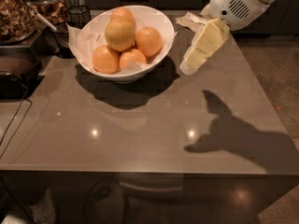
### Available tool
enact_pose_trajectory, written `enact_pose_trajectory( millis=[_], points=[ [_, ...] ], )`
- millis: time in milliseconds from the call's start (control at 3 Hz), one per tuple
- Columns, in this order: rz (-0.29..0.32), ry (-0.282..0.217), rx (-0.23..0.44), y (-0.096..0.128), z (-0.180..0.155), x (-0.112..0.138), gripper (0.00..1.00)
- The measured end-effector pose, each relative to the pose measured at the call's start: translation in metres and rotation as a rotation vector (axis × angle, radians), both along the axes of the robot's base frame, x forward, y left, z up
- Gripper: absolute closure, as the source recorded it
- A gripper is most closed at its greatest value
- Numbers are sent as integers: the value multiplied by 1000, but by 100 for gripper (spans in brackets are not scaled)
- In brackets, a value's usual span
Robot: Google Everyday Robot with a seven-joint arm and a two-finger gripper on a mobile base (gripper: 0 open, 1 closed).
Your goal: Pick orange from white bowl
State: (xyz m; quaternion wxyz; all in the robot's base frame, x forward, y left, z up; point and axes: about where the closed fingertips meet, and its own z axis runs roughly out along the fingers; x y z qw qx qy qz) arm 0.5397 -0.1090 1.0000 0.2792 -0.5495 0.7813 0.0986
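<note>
Camera view: one white bowl (160, 28) sits on the desk (140, 129) and holds five fruits. One pale orange (120, 34) tops four smaller, deeper-orange fruits (105, 59). Just right of the bowl, one end effector (189, 67) hovers, angled down-left; it is wide open.

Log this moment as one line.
phase: pre-grasp | gripper: right of white bowl, apart | orange: in bowl, ungrasped

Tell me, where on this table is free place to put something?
The near half of the table, in front of the white bowl, is bare. Crowded: far left by the jars, and right of the bowl, where the gripper hangs.
</note>
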Motion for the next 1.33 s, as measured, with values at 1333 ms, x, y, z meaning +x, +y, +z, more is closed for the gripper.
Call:
enact_pose_trajectory(
  millis=[1333],
  points=[
    [82,1,-82,77,-4,52,0]
  ],
)
